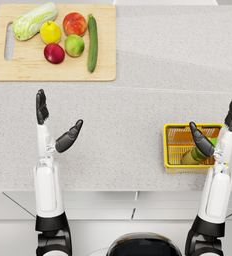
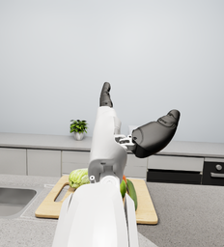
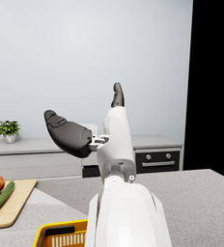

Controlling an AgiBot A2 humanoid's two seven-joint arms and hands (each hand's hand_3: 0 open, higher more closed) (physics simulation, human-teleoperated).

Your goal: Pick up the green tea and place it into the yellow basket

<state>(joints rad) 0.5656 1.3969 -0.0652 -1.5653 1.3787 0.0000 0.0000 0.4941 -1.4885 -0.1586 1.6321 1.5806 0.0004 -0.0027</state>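
Head view is showing both white arms reaching up over a speckled counter (image 1: 118, 120). The right hand (image 1: 215, 131) is hovering with its fingers spread and gripping nothing; directly below those fingers, a yellow basket (image 1: 172, 150) is sitting on the counter, and a green tea bottle (image 1: 194, 156) is lying tilted inside it. Judging by that, the bottle is already lying where the task wants it, and the spread fingers are fitting a hand that is done holding. The left hand (image 1: 55, 125) is also hanging open and empty, well apart from the basket, seemingly just staying clear. Just beyond its fingertips, a wooden cutting board (image 1: 53, 72) is carrying a cabbage, apples, a lemon and a cucumber (image 1: 92, 42).

Only this overhead view is showing the bottle. Right wrist view is catching just the basket's rim beneath the forearm, hiding the contents, yet it is confirming nothing sits between thumb and fingers. Left wrist view is adding a sink (image 2: 7, 200) beside the board and a potted plant (image 2: 78, 128) on a back counter.
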